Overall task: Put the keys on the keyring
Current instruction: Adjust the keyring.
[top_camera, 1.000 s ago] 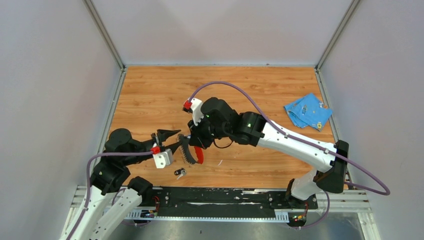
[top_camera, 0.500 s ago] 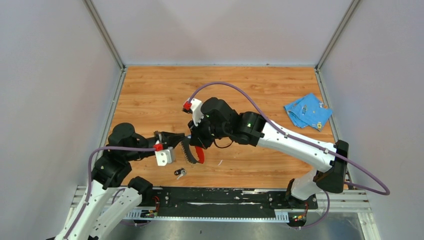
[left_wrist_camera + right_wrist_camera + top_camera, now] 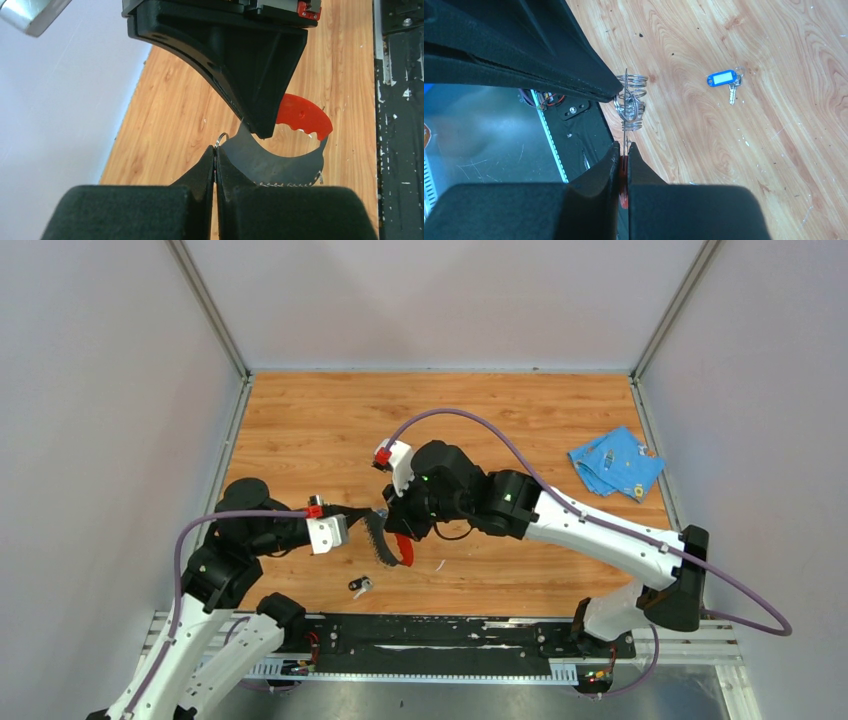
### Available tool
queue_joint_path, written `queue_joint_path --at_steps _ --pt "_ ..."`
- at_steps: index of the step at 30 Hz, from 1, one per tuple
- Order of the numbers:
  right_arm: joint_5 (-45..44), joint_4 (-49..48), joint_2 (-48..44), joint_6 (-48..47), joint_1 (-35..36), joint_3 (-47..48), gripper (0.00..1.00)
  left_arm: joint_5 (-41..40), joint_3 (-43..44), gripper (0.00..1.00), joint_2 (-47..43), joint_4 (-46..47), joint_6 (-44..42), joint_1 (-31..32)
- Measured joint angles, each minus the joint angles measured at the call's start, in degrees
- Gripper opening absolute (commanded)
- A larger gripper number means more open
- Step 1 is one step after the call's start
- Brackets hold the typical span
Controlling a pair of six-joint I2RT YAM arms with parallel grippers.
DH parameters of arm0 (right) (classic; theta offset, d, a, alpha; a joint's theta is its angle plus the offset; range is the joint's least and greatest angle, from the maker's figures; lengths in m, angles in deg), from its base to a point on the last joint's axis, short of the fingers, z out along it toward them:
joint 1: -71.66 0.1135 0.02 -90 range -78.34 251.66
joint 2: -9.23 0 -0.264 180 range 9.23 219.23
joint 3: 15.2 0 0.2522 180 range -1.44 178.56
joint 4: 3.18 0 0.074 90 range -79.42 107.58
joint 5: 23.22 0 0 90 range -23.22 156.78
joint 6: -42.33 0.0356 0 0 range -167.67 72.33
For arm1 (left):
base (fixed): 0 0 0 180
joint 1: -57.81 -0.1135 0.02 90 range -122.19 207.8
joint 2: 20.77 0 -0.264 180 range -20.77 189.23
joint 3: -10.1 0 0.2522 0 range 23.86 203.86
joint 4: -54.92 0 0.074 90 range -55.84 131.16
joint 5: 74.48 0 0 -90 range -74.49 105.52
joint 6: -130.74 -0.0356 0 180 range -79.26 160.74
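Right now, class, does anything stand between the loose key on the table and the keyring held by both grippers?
Nothing visible does. The key lies alone on the table, near the keyring, which the left gripper and right gripper pinch.

Wooden table (image 3: 520, 420) carries a blue cloth (image 3: 615, 462) and a small key (image 3: 360, 585) with a blue tag

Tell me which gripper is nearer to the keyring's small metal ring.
Left. The left gripper is shut right at the metal ring, its tips touching it. The right gripper is shut on the keyring strap, a little way from the ring.
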Motion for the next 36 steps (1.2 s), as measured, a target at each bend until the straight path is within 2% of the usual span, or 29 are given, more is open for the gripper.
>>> queue_joint_path --at_steps 4,5,6,7,10,12,17,27,36 --pt "-0.3 -1.1 -1.4 -0.1 0.1 -1.3 0.0 -0.5 -0.1 0.0 -0.9 -0.2 1.9 0.0" --pt "-0.4 -1.6 -1.9 -0.1 0.1 -1.8 0.0 -0.6 -0.1 0.06 -1.1 -0.2 2.4 0.0" --pt "-0.4 -1.8 -2.3 -0.1 0.2 -2.1 0.0 -0.6 -0.1 0.22 -1.2 -0.2 3.1 0.0" --pt "-0.4 -2.1 -2.5 -0.2 0.2 -2.3 0.0 -0.6 -0.1 0.33 -1.2 -0.2 3.7 0.0" --pt "-0.9 -2.6 -2.8 -0.3 0.2 -2.4 0.0 -0.3 -0.1 0.48 -1.2 -0.3 4.9 0.0" --pt "-0.9 -2.7 -2.8 -0.3 0.3 -2.4 0.0 -0.2 -0.2 0.5 -1.2 -0.5 5.6 0.0" --pt "-0.8 -2.9 -2.8 -0.5 0.6 -2.4 0.0 -0.2 -0.3 0.48 -0.7 -0.6 5.5 0.0" --pt "-1.8 -2.6 -2.8 -2.0 1.2 -2.4 0.0 0.5 -0.3 0.18 2.3 -0.7 6.3 0.0" --pt "-2.3 -2.1 -2.9 -4.3 1.5 -2.6 0.0 0.1 -0.2 0.1 1.3 -0.6 12.0 0.0"
